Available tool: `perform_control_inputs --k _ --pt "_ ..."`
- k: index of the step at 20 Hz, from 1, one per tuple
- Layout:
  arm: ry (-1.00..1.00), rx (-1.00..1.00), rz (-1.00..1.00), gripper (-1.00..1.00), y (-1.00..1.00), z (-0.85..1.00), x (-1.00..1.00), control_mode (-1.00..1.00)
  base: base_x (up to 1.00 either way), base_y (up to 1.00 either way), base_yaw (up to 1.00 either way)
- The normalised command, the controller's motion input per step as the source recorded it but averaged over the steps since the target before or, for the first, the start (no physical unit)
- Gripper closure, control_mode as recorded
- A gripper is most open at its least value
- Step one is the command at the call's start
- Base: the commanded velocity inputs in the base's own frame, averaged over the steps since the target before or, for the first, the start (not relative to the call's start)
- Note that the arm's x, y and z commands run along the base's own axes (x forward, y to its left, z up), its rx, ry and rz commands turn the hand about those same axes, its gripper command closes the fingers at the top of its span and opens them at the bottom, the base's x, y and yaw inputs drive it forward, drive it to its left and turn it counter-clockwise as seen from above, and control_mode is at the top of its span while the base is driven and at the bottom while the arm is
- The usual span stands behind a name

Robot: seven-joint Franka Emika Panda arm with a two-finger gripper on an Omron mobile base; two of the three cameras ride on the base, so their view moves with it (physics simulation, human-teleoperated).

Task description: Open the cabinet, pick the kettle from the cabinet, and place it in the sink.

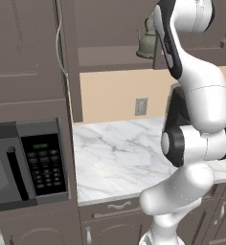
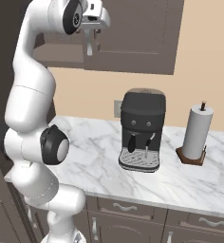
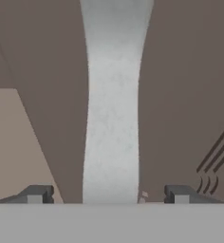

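My jaws stand spread wide, one tip on each side of a silver cabinet handle, neither tip touching it. The handle runs up and down along the door, its long axis crossing the gap between my tips, and it flares at the upper and lower ends. In the right base view my hand is up at the wall cabinet, with the handle hanging just under it against the door.

Container: the cabinet has one door swung aside, baring its lower shelf. On that shelf sits the kettle, upright, grey-green, with a knobbed lid and a thin dark loop handle arching over it. From the left base view it sits just past my upper arm, near my jaws but apart from them. My arm covers its right edge, and the spout points to the left.

Hard to read: the door panel behind the handle is flat brown; a few dark curved marks show beyond my right tip, nature unclear.

Below my jaws lies the white marble surface, carrying a black coffee machine and, farther right, a paper towel roll on its stand. A microwave sits well off to my left, cut by the frame edge.
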Motion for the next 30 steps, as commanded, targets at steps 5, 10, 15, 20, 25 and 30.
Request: perform_control_inputs --k 5,10,15,20,25,30 --pt "-0.13 0.05 0.01 1.0 0.02 -0.23 0.25 -1.0 0.0 0.0 0.0" --pt "-0.25 0.1 0.03 1.0 0.01 -0.32 0.09 -1.0 0.0 0.0 0.0" --pt "-0.27 0.14 0.01 1.0 0.12 -0.35 0.06 -1.0 0.0 0.0 0.0" --pt "-0.13 0.11 0.02 1.0 0.14 -0.07 0.24 -1.0 0.0 0.0 0.0" --pt "0.0 0.13 0.14 1.0 0.05 0.0 0.0 -1.0 0.0 0.0 0.0" --pt "0.03 0.01 0.2 1.0 -0.03 0.02 -0.35 -1.0 0.0 0.0 0.0"
